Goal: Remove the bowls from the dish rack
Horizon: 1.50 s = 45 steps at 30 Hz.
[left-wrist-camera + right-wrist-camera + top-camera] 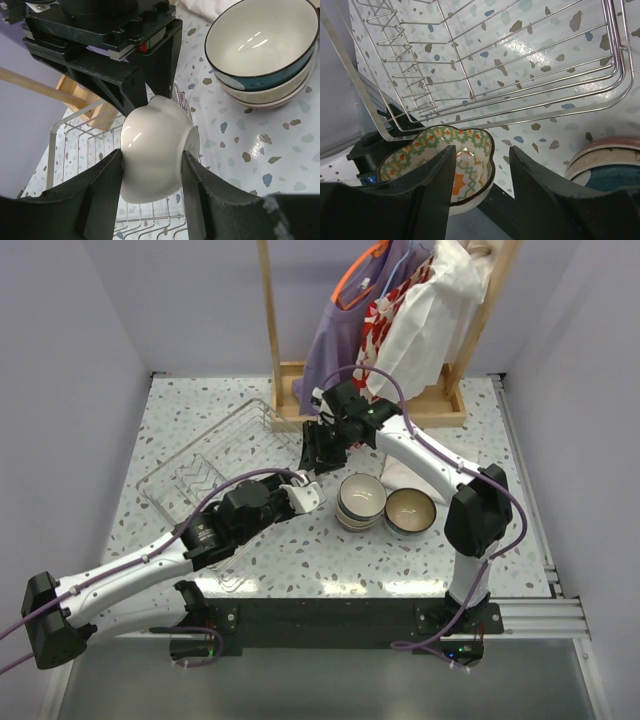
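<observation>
Just off the right edge of the dish rack [200,472], the left gripper [152,159] clamps a white scalloped bowl [155,142], green-and-orange patterned inside. Its mouth tilts toward the right gripper [481,152], whose jaws stand partly open.

Dish rack [200,475]: near end hidden under left arm [150,562]; far corner in plain view.
Stacked bowls [360,498]: lower ones show rims only; cut by frame corner in right wrist view.
White bowl [155,155]: interior faces away in left wrist view, sides behind fingers [100,200].
Clothes stand [270,320]: top cut off.
</observation>
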{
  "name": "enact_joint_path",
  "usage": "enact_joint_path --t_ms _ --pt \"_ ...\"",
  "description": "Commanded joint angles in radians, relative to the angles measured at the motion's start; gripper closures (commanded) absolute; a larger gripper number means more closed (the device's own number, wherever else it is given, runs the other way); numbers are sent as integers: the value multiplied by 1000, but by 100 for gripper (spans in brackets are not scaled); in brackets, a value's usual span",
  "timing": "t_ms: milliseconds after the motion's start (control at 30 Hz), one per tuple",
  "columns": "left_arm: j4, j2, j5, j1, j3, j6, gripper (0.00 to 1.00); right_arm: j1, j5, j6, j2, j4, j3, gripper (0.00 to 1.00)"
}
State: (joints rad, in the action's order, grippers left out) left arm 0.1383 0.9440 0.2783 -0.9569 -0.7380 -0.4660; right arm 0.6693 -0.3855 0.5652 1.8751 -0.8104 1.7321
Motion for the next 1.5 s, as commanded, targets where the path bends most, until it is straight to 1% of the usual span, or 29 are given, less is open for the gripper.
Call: enact_joint_path --t_ms 0,33,67,200,233,300,433,500,533,600,633,667,700,800,900,967,1033,1067,1100,1133,1167,1200,1233,1333,1467 --pt "-86 -36 44 6 -6 -31 88 18 -46 -57 25 -90 37 54" --pt "-82 -39 48 6 -6 -31 88 18 -44 -59 28 -92 38 55" --pt "-80 -39 51 6 -6 -31 88 18 -38 -60 32 -92 40 59" --pt "-72 -66 73 6 -8 -25 88 19 -29 -73 41 -105 50 66" --pt "-72 -71 75 6 -5 -26 88 16 -32 -73 41 -105 53 70" --pt "-65 -77 87 6 0 -29 87 18 -36 -74 47 -107 58 74" --pt "-59 -82 94 6 11 -28 87 18 -41 -77 58 -121 92 90" --pt "-59 -85 93 6 11 -11 87 18 -47 -79 59 -127 110 91" --pt "-59 -86 91 6 11 -4 87 18 -43 -79 58 -131 118 87" --pt "-62 -88 90 7 11 26 87 16 -29 -77 55 -130 136 78" --pt "-62 -90 90 6 11 41 87 13 -15 -77 49 -130 144 70" --pt "-62 -93 88 7 11 53 88 10 -6 -79 47 -130 152 66" --pt "-56 -93 87 6 11 81 88 1 2 -80 41 -131 161 61" --pt "-45 -96 105 7 12 148 88 -34 34 -79 13 -124 159 54" --pt "-43 -100 137 9 12 219 88 -74 50 -80 -49 -81 112 49" --pt "-36 -96 154 15 8 259 88 -91 62 -77 -118 -15 72 48" --pt "-26 -88 153 30 -3 329 88 -109 80 -79 -165 55 5 46" --pt "-16 -76 144 55 -9 354 89 -111 100 -90 -213 75 -20 45" --pt "-5 -68 136 70 -18 419 89 -114 112 -99 -237 98 -72 43" --pt "7 -51 124 116 -43 453 90 -112 123 -108 -263 144 -98 42" --pt "29 -42 64 144 -56 496 91 -112 134 -122 -287 169 -127 41" --pt "41 -34 41 168 -84 571 93 -112 161 -129 -339 194 -190 39" --pt "50 -25 21 203 -99 604 94 -112 175 -137 -364 241 -222 37" --pt "90 27 -10 205 -165 667 97 -112 221 -171 -448 293 -325 33" --pt "145 75 -47 205 -238 681 99 -112 258 -247 -522 310 -394 29"
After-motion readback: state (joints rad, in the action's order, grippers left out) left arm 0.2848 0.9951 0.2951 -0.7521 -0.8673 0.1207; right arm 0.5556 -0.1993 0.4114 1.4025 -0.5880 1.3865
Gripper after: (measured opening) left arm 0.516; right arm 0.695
